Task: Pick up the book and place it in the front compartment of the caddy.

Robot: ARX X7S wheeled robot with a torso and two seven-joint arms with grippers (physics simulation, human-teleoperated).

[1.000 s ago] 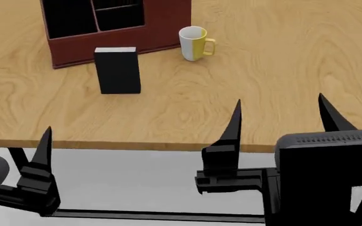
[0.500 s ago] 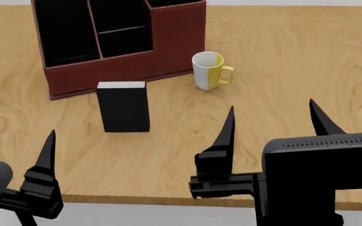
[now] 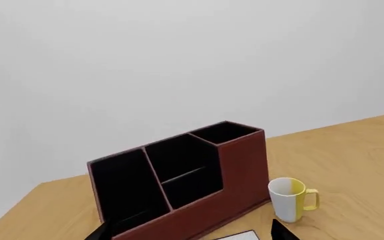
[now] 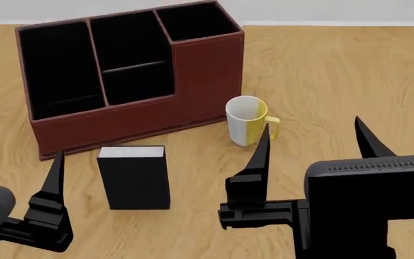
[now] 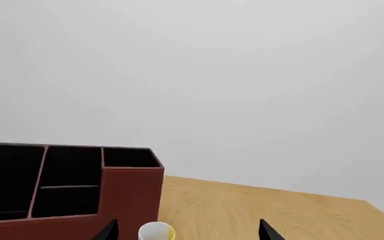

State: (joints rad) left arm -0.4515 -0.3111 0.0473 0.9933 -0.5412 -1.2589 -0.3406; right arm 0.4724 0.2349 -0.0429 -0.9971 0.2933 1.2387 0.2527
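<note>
The black book (image 4: 133, 178) stands upright on the wooden table, pale page edge up, just in front of the dark red caddy (image 4: 207, 75). The caddy's front compartment (image 4: 138, 86) sits behind the lowered red wall and looks empty. My right gripper (image 4: 314, 143) is open and empty, right of the book and near the mug. Only one finger (image 4: 52, 178) of my left gripper shows in the head view, left of the book. In the left wrist view the left gripper (image 3: 190, 234) is open, facing the caddy (image 3: 235, 170), with the book's top edge (image 3: 235, 236) between its tips.
A white-and-yellow mug (image 4: 247, 120) stands at the caddy's right front corner, between the book and my right gripper. It also shows in the right wrist view (image 5: 155, 232) between the open fingertips. The table (image 4: 351, 70) stretches to the right and back.
The head view has moved in over the table. The caddy, book and mug now sit lower and larger in frame, and the table's front edge is out of view. Both grippers stay open.
</note>
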